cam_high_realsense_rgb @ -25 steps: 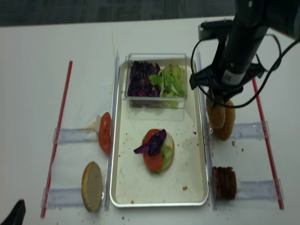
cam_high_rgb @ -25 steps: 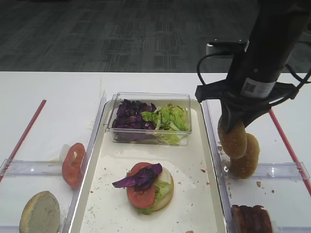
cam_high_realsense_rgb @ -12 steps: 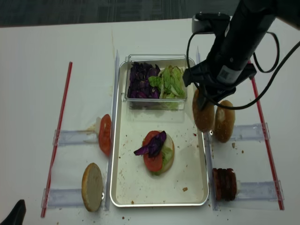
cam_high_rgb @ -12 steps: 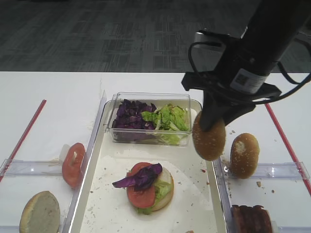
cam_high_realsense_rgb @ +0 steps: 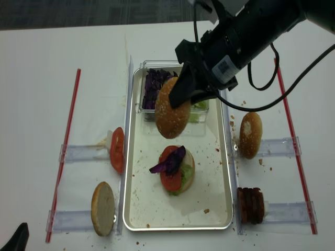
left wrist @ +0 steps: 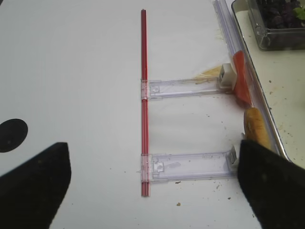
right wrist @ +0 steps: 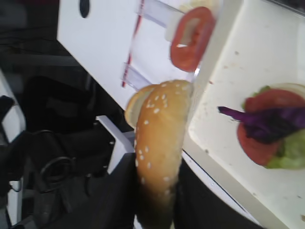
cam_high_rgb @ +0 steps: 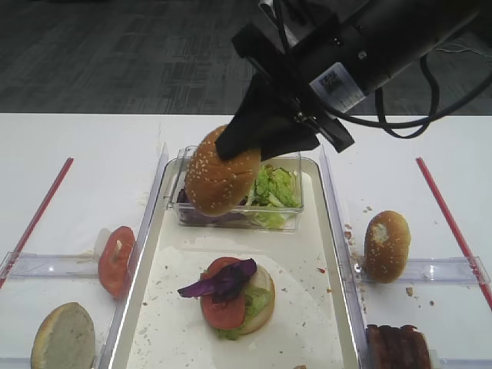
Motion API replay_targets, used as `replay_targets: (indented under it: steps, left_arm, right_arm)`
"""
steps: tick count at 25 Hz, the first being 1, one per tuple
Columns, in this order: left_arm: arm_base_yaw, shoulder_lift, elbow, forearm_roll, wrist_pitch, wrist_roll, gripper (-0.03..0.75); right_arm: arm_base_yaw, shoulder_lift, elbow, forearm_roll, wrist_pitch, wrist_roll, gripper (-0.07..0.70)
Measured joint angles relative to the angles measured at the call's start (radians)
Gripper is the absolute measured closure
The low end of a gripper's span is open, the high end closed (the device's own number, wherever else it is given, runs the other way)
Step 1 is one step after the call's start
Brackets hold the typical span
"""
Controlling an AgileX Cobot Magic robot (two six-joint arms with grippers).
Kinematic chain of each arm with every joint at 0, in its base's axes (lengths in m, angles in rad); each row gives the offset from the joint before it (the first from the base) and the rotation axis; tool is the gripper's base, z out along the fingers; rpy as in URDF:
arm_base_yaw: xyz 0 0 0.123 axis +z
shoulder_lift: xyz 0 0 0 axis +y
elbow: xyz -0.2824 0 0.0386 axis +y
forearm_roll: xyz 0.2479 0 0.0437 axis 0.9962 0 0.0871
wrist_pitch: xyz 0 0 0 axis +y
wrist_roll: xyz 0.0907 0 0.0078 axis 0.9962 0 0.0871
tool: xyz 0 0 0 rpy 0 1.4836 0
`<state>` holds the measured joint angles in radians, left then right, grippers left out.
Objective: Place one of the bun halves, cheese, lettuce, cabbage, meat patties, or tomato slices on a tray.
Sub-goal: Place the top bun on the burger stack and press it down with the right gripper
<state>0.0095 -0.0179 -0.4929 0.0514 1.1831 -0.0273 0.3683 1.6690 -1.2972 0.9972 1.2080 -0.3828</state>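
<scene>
My right gripper (cam_high_rgb: 250,146) (cam_high_realsense_rgb: 184,94) (right wrist: 155,191) is shut on the sesame-seeded bun top (cam_high_rgb: 223,181) (cam_high_realsense_rgb: 172,114) (right wrist: 159,143), holding it in the air over the back half of the cream tray (cam_high_rgb: 304,261) (cam_high_realsense_rgb: 212,172), in front of the tub. On the tray lies a stack (cam_high_rgb: 229,296) (cam_high_realsense_rgb: 175,168) of bun base, lettuce, tomato and purple cabbage. My left gripper (left wrist: 152,186) stands open above bare table left of the tray, nothing between its fingers (left wrist: 33,186).
The clear tub holds cabbage (cam_high_realsense_rgb: 153,86) and lettuce (cam_high_rgb: 275,184). A tomato slice (cam_high_rgb: 115,260) and a pale bun half (cam_high_rgb: 64,336) sit left of the tray. A sesame-seeded brown bun (cam_high_rgb: 386,246) and patties (cam_high_rgb: 397,347) sit right. Red strips (cam_high_rgb: 34,219) border the area.
The right gripper lifted the sesame bun off the rack beside the other bun and carried it up and left across the tray's right rim to above the tub.
</scene>
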Motion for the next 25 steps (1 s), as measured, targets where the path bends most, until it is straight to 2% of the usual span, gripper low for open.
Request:
replay_targets:
  steps: [3,9,22,25]
  left_arm:
    - [0.000,0.000,0.000,0.000,0.000,0.000,0.030]
    - [0.000,0.000,0.000,0.000,0.000,0.000,0.030]
    - [0.000,0.000,0.000,-0.002,0.000,0.000,0.030]
    - [0.000,0.000,0.000,-0.002,0.000,0.000,0.030]
  right_arm:
    - [0.000,0.000,0.000,0.051,0.000,-0.029,0.409]
    - [0.000,0.008,0.007,0.076,0.000,-0.062,0.409]
    - [0.000,0.090,0.166,0.152,-0.021,-0.221,0.409]
    - [0.000,0.126,0.188,0.166,-0.041,-0.252,0.409]
